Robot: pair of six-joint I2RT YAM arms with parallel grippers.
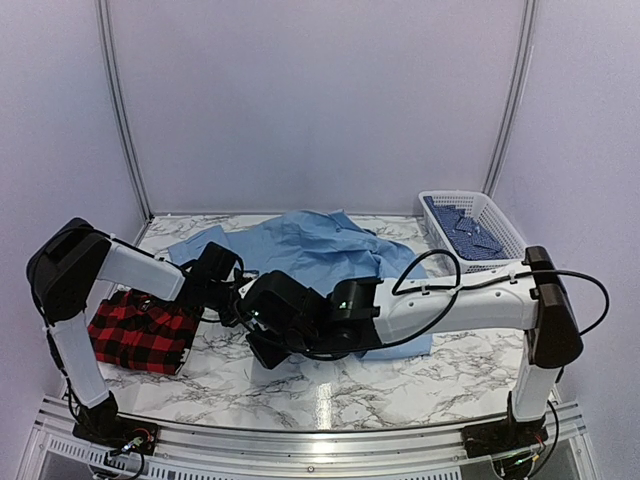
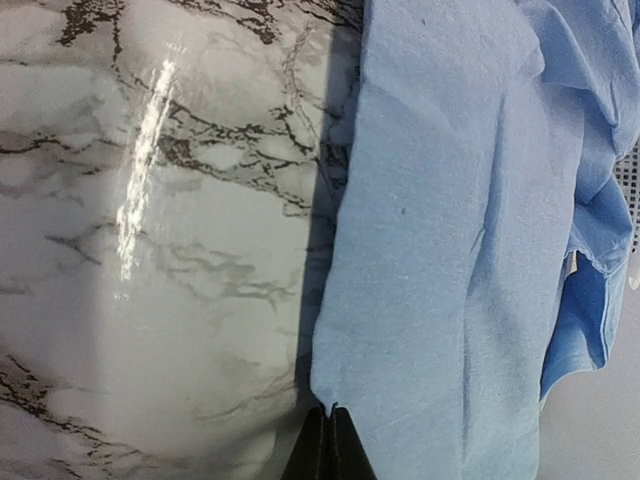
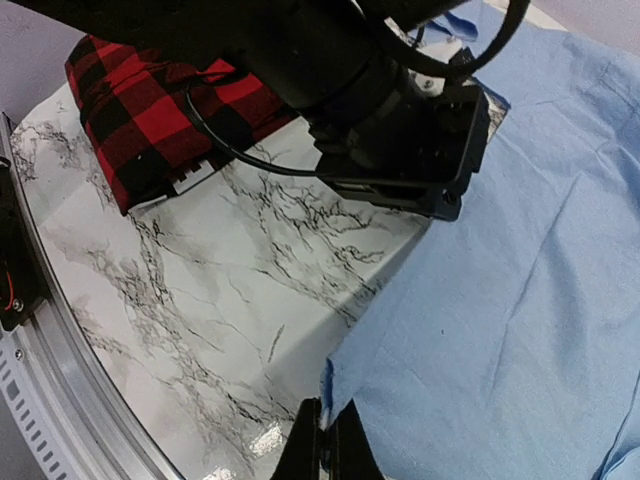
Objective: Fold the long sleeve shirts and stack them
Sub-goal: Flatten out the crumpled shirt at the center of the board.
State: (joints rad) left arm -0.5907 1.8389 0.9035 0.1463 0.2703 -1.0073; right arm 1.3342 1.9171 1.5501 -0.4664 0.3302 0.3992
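Note:
The light blue shirt (image 1: 320,250) lies spread across the middle of the marble table. The red-and-black plaid shirt (image 1: 140,330) lies folded at the front left; it also shows in the right wrist view (image 3: 150,110). My left gripper (image 2: 330,425) is shut on a corner of the blue shirt's (image 2: 450,250) edge. My right gripper (image 3: 328,420) is shut on another corner of the blue shirt (image 3: 500,300), near its front edge. In the top view both grippers sit close together at the shirt's near left side, the left gripper (image 1: 232,300) and the right gripper (image 1: 262,345).
A white mesh basket (image 1: 440,200) holding dark blue patterned cloth stands at the back right. The marble table (image 1: 330,395) ends at a metal rail at the front. White walls close the back and sides.

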